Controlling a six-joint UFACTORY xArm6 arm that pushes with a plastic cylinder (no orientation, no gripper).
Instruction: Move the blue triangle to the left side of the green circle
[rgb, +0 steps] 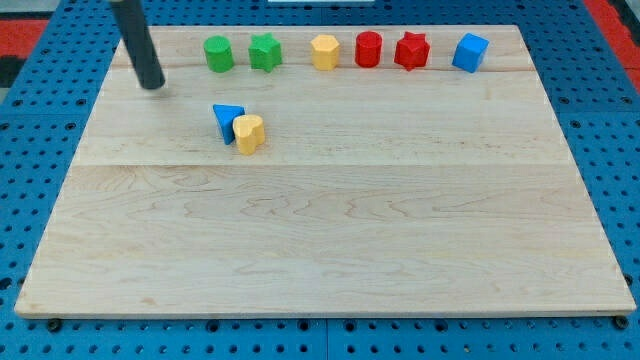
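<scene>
The blue triangle (227, 121) lies on the wooden board, left of centre in the upper part of the view, touching a yellow block (249, 133) at its lower right. The green circle (219, 54) stands in the row along the view's top, above the triangle. My tip (153, 86) is on the board at the upper left, left of and a little above the blue triangle, below and left of the green circle. It touches no block.
Along the view's top, right of the green circle, stand a green star (265, 52), a yellow hexagon-like block (325, 51), a red cylinder (369, 49), a red star (411, 51) and a blue cube (470, 52). The wooden board (320, 250) has blue pegboard around it.
</scene>
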